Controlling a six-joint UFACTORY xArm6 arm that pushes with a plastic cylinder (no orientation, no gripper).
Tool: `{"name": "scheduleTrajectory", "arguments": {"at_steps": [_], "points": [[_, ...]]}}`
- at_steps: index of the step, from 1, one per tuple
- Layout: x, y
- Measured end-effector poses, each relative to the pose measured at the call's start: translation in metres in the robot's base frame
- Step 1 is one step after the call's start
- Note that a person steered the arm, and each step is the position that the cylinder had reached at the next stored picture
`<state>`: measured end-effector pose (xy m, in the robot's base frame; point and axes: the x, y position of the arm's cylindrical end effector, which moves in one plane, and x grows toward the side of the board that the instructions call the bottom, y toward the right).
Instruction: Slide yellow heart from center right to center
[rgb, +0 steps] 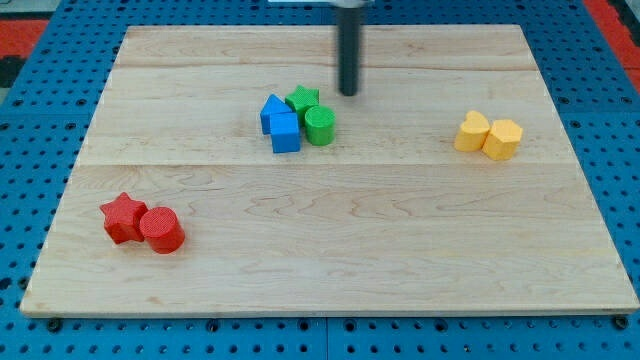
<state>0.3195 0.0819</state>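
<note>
The yellow heart (473, 131) lies at the board's center right, touching a second yellow block (503, 139), which looks like a hexagon, on its right side. My tip (348, 94) is at the top center of the board, far to the left of the yellow heart and not touching it. The tip stands just to the upper right of the green star (303, 98), with a small gap between them.
A cluster sits left of the tip: the green star, a green cylinder (319, 126), a blue cube (285, 132) and another blue block (271, 109). A red star (122, 217) and a red cylinder (160, 229) touch at the lower left. The wooden board (330, 260) lies on a blue pegboard.
</note>
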Motion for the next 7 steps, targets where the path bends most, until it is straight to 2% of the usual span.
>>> {"name": "scheduleTrajectory", "arguments": {"at_steps": [1,2,3,4,5,7], "points": [[0.032,0.104],[0.044,0.159],[0.072,0.134],[0.089,0.074],[0.085,0.015],[0.133,0.009]]}}
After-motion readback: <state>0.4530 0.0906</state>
